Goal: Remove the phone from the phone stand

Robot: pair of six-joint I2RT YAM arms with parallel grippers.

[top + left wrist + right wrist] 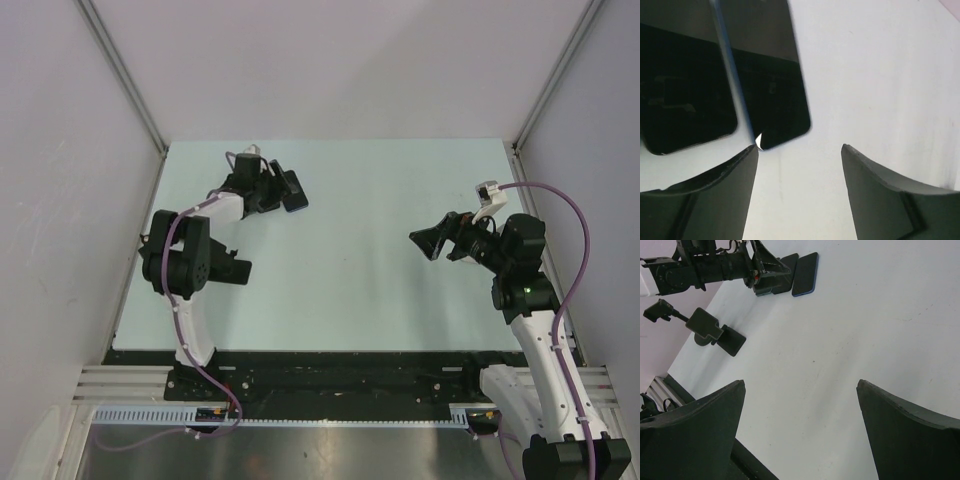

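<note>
A dark, blue-edged phone point(805, 267) lies flat at the far left of the counter point(865, 330), off the black phone stand point(715, 332), which stands well apart.

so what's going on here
The phone is already off the phone stand and appears to lie flat on the table, at its far left. The left gripper sits right by it, fingers open, holding nothing. The right gripper hangs open over the right side, away from both.

Phone point(775, 90) cropped by top edge
</note>
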